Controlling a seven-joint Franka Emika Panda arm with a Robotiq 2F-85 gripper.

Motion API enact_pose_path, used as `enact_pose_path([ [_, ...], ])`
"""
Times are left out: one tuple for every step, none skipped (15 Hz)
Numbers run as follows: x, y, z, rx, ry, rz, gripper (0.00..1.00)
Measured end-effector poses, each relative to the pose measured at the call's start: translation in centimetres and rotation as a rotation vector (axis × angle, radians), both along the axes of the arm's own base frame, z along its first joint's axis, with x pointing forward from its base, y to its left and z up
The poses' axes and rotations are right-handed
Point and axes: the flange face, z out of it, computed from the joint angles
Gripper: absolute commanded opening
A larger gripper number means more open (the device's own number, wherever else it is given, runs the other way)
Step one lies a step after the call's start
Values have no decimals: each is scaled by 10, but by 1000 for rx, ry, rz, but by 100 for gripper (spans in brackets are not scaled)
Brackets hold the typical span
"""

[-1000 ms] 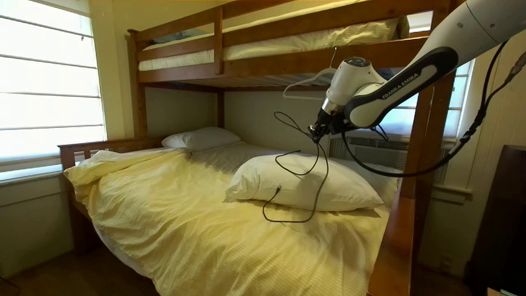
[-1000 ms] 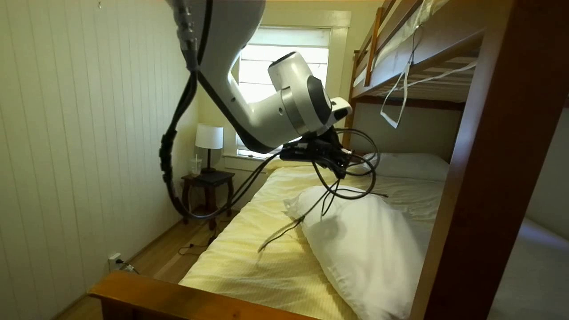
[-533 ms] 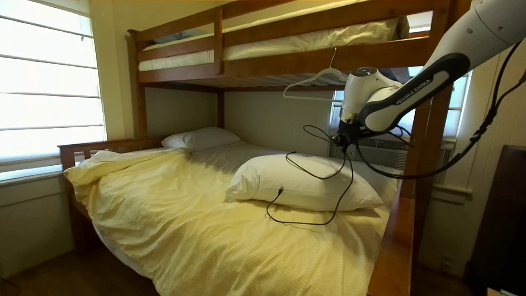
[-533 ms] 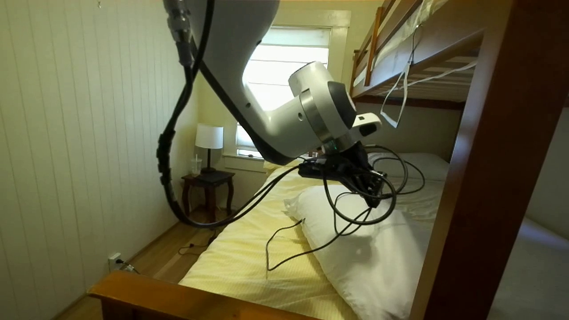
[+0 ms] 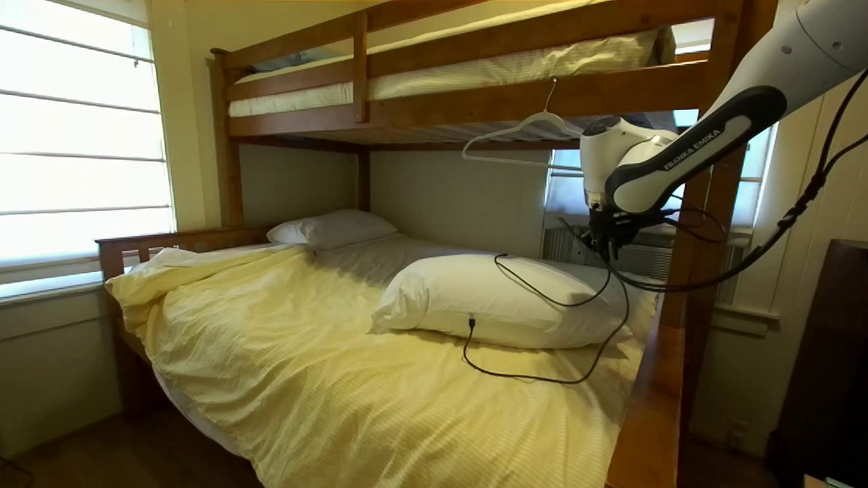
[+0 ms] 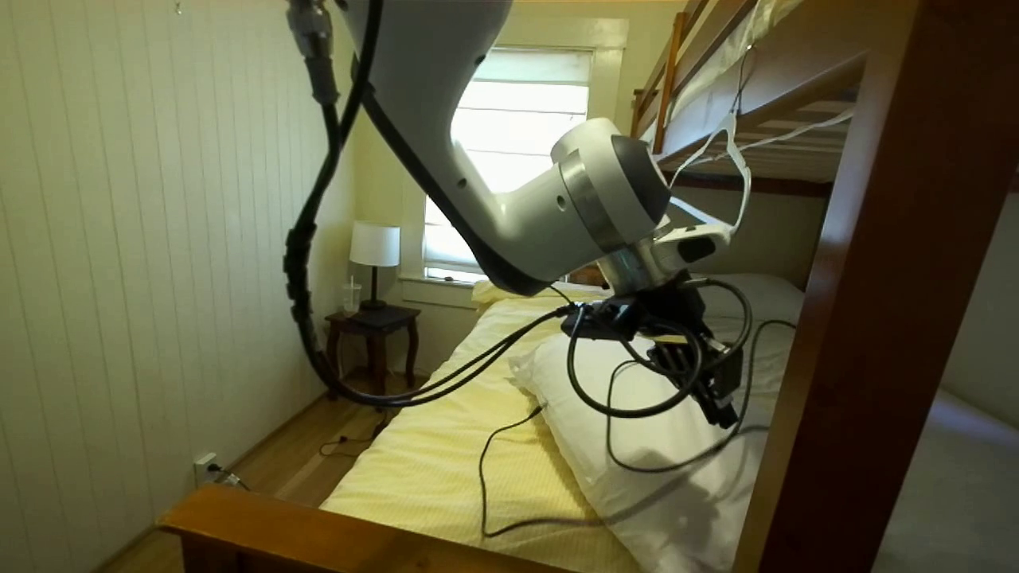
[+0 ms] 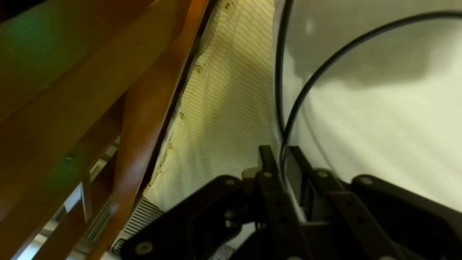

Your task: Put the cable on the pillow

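Two fingertips (image 7: 267,159) of the Robotiq gripper (image 7: 281,151) are opening around the thin black cable (image 7: 278,77) at the wrist view's lower middle. In an exterior view, its loose loops are dangling right of centre, overlapping the plump white pillow (image 5: 505,305) and yellow striped duvet (image 5: 305,359); whether they are touching either is hard to tell.
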Motion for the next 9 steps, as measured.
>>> enact_pose_path([
  [1, 1, 2, -1, -4, -4, 54],
  [5, 6, 6, -5, -15, 8, 62],
  [11, 17, 13, -7, -32, 35, 68],
  [19, 32, 23, -12, -47, 74, 76],
  [27, 52, 34, -6, -65, 117, 82],
  [33, 75, 45, 23, -76, 167, 88],
  [38, 100, 57, 64, -80, 219, 96],
  [40, 125, 68, 106, -77, 266, 99],
  [39, 150, 80, 150, -69, 313, 100],
])
